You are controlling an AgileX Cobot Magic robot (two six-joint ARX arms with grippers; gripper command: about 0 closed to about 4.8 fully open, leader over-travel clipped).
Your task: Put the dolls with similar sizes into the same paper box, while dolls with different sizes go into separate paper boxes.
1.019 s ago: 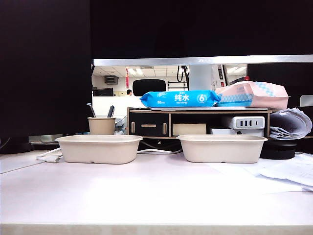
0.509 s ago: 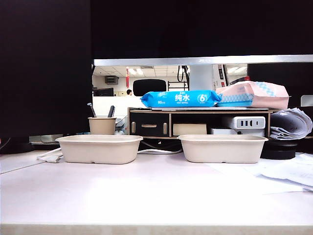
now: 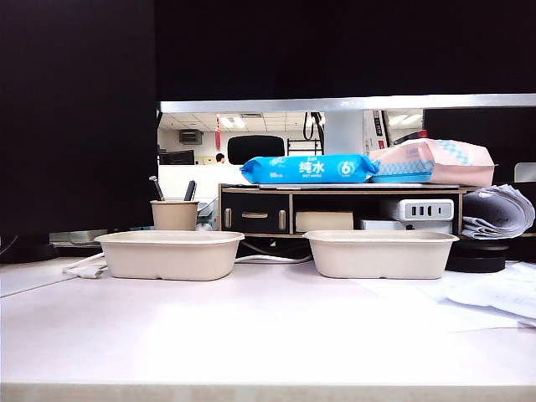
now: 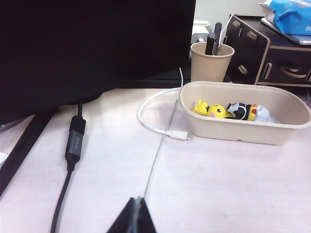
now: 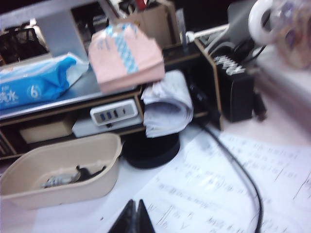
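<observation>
Black fingertips of the left gripper (image 4: 137, 217) meet, empty, above the white table (image 3: 268, 327); the right gripper (image 5: 133, 217) is pinched together too, over papers (image 5: 233, 184). Farther off, the left box (image 4: 243, 114) holds the yellow doll (image 4: 214, 110) beside the blue doll (image 4: 245, 111). The right box (image 5: 60, 170) holds the black doll (image 5: 87, 172) and grey doll (image 5: 56, 181).
</observation>
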